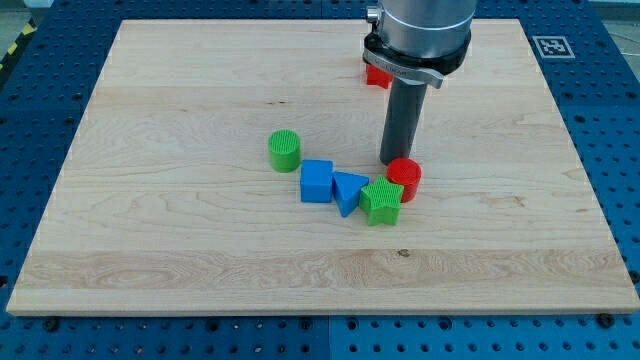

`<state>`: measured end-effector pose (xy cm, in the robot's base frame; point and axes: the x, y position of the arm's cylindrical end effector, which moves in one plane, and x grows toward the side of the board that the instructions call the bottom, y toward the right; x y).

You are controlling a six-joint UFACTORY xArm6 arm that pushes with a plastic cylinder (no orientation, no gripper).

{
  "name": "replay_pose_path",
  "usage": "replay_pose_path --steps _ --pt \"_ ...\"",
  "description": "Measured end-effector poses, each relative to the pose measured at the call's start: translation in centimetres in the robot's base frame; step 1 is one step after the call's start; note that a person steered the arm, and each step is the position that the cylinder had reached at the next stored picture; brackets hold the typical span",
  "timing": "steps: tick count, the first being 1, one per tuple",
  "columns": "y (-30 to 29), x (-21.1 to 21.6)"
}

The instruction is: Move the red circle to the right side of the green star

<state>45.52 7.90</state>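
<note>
The red circle point(405, 177) sits near the board's middle, touching the upper right of the green star point(381, 201). My tip point(391, 162) stands just to the upper left of the red circle, right against it. The dark rod rises from there to the arm's grey body at the view's top.
A blue triangle point(347, 190) touches the star's left side, with a blue cube point(317, 181) next to it. A green cylinder point(284, 150) stands further left. Another red block point(376, 74) lies partly hidden behind the arm near the top. The wooden board point(150, 220) lies on a blue perforated table.
</note>
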Motion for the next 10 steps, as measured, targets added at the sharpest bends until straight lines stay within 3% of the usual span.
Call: replay_pose_path --steps 2,10 --pt "-2.7 0.5" --pt "2.8 1.2"
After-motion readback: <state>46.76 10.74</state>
